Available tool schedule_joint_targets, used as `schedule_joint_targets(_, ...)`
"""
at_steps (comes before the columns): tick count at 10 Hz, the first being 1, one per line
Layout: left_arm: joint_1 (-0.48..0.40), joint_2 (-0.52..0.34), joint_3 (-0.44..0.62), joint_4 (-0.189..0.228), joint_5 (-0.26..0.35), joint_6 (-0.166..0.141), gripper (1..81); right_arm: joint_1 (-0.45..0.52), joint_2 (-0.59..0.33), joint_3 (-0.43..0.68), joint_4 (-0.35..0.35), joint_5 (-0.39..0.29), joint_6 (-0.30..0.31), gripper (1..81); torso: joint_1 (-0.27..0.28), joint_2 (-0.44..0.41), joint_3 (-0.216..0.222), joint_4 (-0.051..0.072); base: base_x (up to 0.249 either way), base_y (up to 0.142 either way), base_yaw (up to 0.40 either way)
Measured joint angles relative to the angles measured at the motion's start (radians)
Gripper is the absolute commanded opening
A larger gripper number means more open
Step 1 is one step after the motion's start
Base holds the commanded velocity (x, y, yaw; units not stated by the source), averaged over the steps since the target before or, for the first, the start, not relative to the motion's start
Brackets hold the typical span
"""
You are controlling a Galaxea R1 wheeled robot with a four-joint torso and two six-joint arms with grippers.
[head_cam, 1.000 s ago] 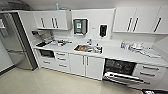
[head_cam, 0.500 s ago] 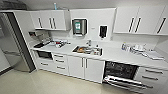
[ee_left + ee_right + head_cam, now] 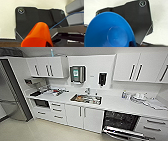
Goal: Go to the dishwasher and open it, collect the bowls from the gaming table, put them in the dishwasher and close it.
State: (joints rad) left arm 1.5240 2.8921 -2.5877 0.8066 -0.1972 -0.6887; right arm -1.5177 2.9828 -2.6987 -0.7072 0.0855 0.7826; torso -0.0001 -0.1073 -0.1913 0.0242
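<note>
The right wrist view shows a blue bowl (image 3: pixel 110 31) close against the camera, its hollow inside facing the camera, sitting right at the right fingers; whether they are clamped on its rim or spread cannot be told. In the left wrist view an orange bowl (image 3: pixel 37 35), not a blue one, sits just as close at the left fingers, and their state cannot be told either. Behind both bowls lies a dark panel.

Farther out, the head view looks down on a kitchen wall. The dishwasher (image 3: pixel 121 122) stands under the white desk (image 3: pixel 112 103) at the lower right, its steel door (image 3: pixel 122 133) dropped open and the dark racks showing inside. Beside it are white cabinet doors (image 3: pixel 83 115), and above those a sink (image 3: pixel 86 99) set in the desk holds dishes. Beyond the sink sit drawers (image 3: pixel 57 110) and a built-in microwave (image 3: pixel 41 103). On the wall hang a paper towel dispenser (image 3: pixel 77 74) and a dark soap dispenser (image 3: pixel 102 78), with upper cupboards (image 3: pixel 46 67) on both sides. A steel fridge (image 3: pixel 12 97) stands at the far end.
</note>
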Motion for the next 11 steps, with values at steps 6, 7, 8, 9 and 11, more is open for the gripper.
schedule_joint_targets(6, -0.007, -0.005, -0.001, 0.000, 0.002, 0.000, 1.0, 0.005, -0.001, 0.000, 0.000, 0.000, -0.001, 1.0, 0.001, 0.001, 0.000, 0.000, 0.168, -0.084, 0.000)
schedule_joint_targets(7, -0.019, 0.004, 0.000, 0.000, -0.005, 0.000, 1.0, 0.020, -0.002, 0.000, -0.002, 0.002, -0.007, 1.0, 0.002, 0.001, -0.001, 0.000, 0.168, -0.084, 0.000)
schedule_joint_targets(8, -0.007, 0.006, 0.003, 0.000, -0.007, 0.000, 1.0, 0.007, 0.000, 0.000, -0.004, 0.002, -0.007, 1.0, 0.000, 0.000, 0.000, 0.000, 0.168, -0.082, 0.000)
schedule_joint_targets(9, 0.021, -0.002, 0.000, 0.000, 0.005, 0.000, 1.0, -0.021, 0.003, 0.000, -0.003, -0.002, 0.006, 1.0, -0.002, -0.002, 0.000, 0.000, 0.168, -0.081, 0.000)
schedule_joint_targets(11, 0.007, -0.001, 0.000, 0.001, 0.009, 0.000, 1.0, 0.004, 0.001, 0.000, -0.004, -0.001, -0.005, 1.0, 0.000, -0.001, 0.000, 0.000, 0.168, -0.081, 0.000)
